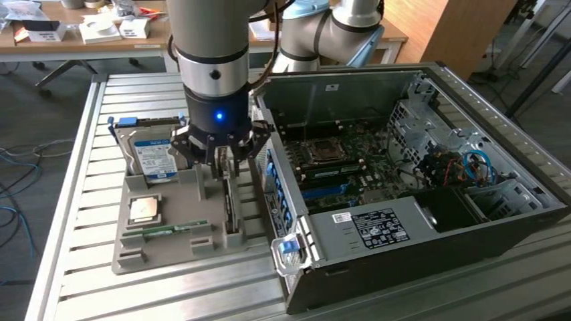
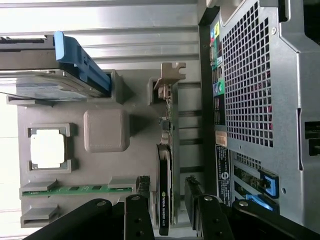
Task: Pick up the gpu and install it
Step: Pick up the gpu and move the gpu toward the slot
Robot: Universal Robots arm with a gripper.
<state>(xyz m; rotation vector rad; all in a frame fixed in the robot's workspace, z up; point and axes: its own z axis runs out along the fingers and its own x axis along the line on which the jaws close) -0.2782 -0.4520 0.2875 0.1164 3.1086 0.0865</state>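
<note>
Soft, even daylight fills the room in the exterior view, leaving only faint shadows on the grey tray (image 1: pixel 178 200). A blue lamp (image 1: pixel 218 118) glows on my wrist. The hollow of the computer case (image 1: pixel 428 261) lies dimmer. In the wrist view the worktop (image 2: pixel 125 17) glares almost white along one edge, and my fingers (image 2: pixel 137 217) show as near-black shapes with little detail.

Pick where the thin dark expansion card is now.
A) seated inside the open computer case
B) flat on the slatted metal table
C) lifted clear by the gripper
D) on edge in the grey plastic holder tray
D: the thin dark expansion card stands on edge in a slot of the grey plastic holder tray, the open gripper straddling its end.
</note>
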